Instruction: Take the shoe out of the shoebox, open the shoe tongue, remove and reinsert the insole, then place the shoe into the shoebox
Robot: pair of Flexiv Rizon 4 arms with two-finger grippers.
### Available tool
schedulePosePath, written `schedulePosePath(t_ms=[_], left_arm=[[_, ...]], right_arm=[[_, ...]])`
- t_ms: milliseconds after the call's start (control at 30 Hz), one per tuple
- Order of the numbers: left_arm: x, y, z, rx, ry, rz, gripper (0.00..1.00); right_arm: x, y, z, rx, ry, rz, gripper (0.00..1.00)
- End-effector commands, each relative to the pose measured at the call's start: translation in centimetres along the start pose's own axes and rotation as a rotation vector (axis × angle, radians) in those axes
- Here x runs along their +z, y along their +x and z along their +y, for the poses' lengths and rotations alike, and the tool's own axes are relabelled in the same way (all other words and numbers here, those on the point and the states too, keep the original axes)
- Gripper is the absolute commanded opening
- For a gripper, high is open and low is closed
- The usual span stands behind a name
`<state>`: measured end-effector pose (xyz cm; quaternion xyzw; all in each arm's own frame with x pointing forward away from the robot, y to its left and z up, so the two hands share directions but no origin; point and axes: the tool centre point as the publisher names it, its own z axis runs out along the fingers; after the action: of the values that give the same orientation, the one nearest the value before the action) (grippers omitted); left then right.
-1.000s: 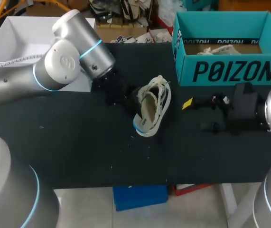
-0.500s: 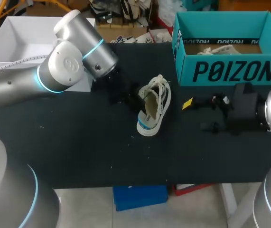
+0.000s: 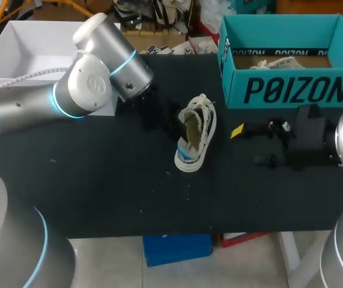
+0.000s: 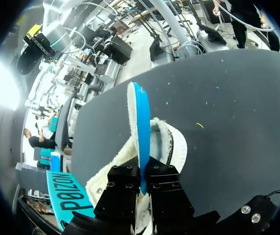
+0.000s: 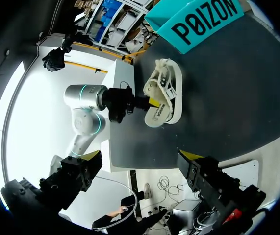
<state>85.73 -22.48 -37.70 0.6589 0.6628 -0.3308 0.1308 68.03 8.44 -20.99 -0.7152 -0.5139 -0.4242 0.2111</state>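
Your left wrist view shows the left gripper (image 4: 143, 182) clamped on the blue-edged insole (image 4: 141, 122) above the shoe (image 4: 177, 145). The head view hides this grip. Your right gripper (image 3: 247, 145) stands spread.

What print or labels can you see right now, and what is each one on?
Front wall of the shoebox: large black brand lettering, clear in all three views, a brand name and so not quoted.
Black band inside the shoebox's back wall: small pale print, too small to read.
Shoe: dark marks on its side, too small to read.
No other text shows on the table.
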Motion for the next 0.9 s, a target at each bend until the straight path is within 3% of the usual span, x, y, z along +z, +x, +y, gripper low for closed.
schedulePosePath(t_ms=[33, 333, 633, 900], left_arm=[[0.5, -0.3, 0.9, 0.003, -0.018, 0.000, 0.00], [0.8, -1.1, 1.5, 0.007, -0.034, 0.010, 0.00], [-0.6, -1.2, -0.5, 0.060, -0.045, -0.002, 0.00], [-2.0, -1.4, -1.7, 0.158, -0.154, -0.041, 0.00]], right_arm=[[-0.3, 0.0, -0.1, 0.000, 0.001, 0.002, 1.00], [-0.3, 0.0, -0.1, 0.000, 0.001, 0.002, 1.00], [-0.3, 0.0, -0.1, 0.000, 0.001, 0.002, 1.00], [-0.3, 0.0, -0.1, 0.000, 0.001, 0.002, 1.00]])
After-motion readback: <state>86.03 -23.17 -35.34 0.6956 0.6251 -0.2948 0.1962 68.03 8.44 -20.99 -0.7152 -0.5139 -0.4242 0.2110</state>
